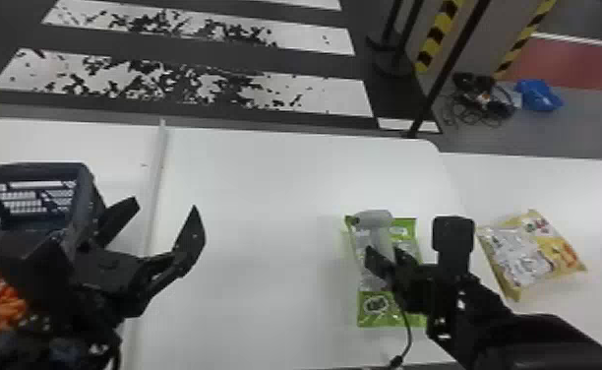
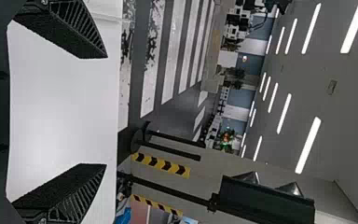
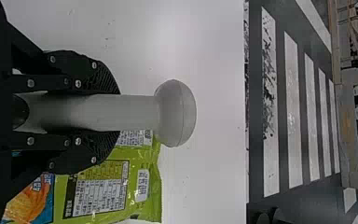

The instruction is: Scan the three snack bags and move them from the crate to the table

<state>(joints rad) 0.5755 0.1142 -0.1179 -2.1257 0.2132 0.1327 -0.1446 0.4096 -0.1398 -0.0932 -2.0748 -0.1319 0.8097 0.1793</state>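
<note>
Right jaws (image 1: pixel 383 252) closed round grey handheld scanner (image 3: pixel 175 113) | left jaws (image 1: pixel 165 203) wide, empty | green snack bag (image 1: pixel 376 309) on desk (image 1: pixel 265 221), lower right; yellow bag (image 1: pixel 519 253), right; crate (image 1: pixel 85 197), left | probably scanning: aim squarely at printed label (image 3: pixel 101 192)

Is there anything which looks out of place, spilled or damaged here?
Beyond the table, a tangle of cables lies loose on the floor, looking untidy, and the white stripes are patchy, as if worn. The yellow bag lies askew to the green bag.
</note>
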